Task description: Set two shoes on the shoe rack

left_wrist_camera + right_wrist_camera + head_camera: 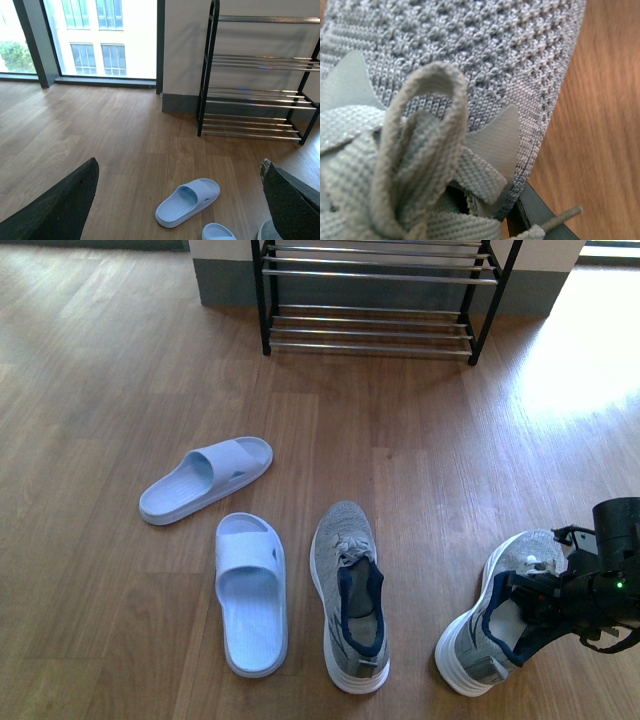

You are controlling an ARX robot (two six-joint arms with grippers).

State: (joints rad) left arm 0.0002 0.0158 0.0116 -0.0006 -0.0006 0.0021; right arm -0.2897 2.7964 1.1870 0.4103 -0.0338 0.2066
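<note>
In the front view, the right-hand grey knit sneaker is upright at the lower right, and my right gripper is shut on its navy collar. The right wrist view is filled by its knit toe and laces, with one dark finger beside its edge. The other grey sneaker lies flat mid-floor. Two pale blue slides lie to its left. The shoe rack stands at the back. My left gripper is held open short of the slides, facing the rack.
Wooden floor stretches between the shoes and the rack. A grey skirting wall runs behind the rack. Tall windows reach down to the floor left of the rack.
</note>
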